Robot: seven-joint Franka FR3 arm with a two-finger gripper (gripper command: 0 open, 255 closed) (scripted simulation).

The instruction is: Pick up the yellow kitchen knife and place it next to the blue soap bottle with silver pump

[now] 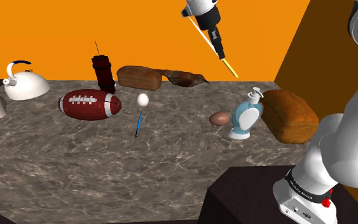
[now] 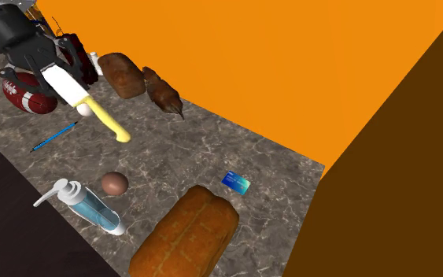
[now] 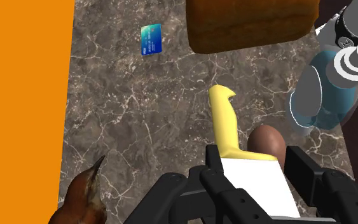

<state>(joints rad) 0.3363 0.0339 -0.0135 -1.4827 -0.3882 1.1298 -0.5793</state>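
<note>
Knife [image 2: 94, 110]: curved yellow handle, flat white blade. It is hanging in air over the marbled stone countertop [image 1: 171, 172], long axis slanting, handle end lowest. The gripper's [image 3: 255, 167] 2 fingers are clamping the blade. A translucent blue soap bottle [image 1: 246, 114] is standing below.

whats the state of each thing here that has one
tool, shut on the knife's blade
knife, held clear of the counter, handle lowest
soap bottle, upright on the counter
kettle, upright
pen, lying flat
card, lying flat
</note>
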